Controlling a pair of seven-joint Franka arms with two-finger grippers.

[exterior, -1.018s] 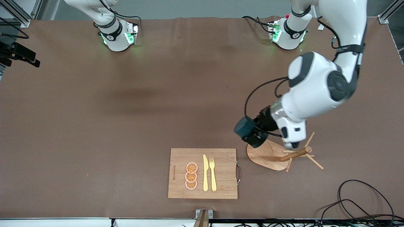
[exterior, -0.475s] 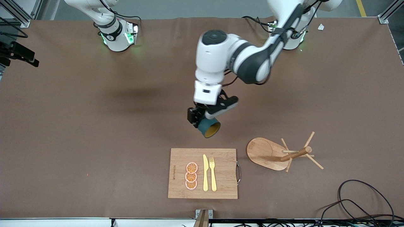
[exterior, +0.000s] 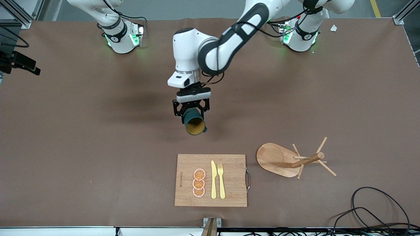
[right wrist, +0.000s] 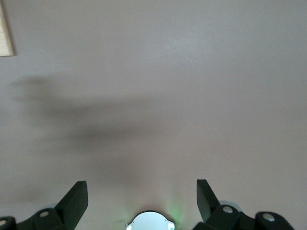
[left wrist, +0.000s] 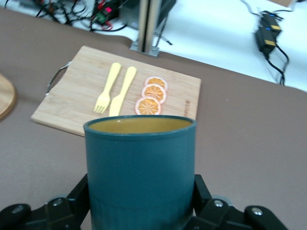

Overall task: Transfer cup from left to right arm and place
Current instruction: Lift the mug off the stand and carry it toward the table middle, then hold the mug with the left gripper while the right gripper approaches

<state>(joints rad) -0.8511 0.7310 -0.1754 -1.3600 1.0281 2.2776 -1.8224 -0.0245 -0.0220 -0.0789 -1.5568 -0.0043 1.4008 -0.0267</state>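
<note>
The left tool [exterior: 191,113], clamped on the dark teal smooth cup [exterior: 194,122], has swung from the wooden peg rack [exterior: 293,159] to mid-counter for handover, while the right tool [right wrist: 142,196] waits, spread wide and empty

Front view high, facing bases; wrist views close, angled tableward.

I see the brown table [exterior: 82,137] carrying a wooden cutting board [exterior: 210,180] near the edge closest to the front camera, mid-length — a wooden peg rack [exterior: 293,160] beside it toward the left arm's end, black cables [exterior: 370,209] at that corner.
</note>
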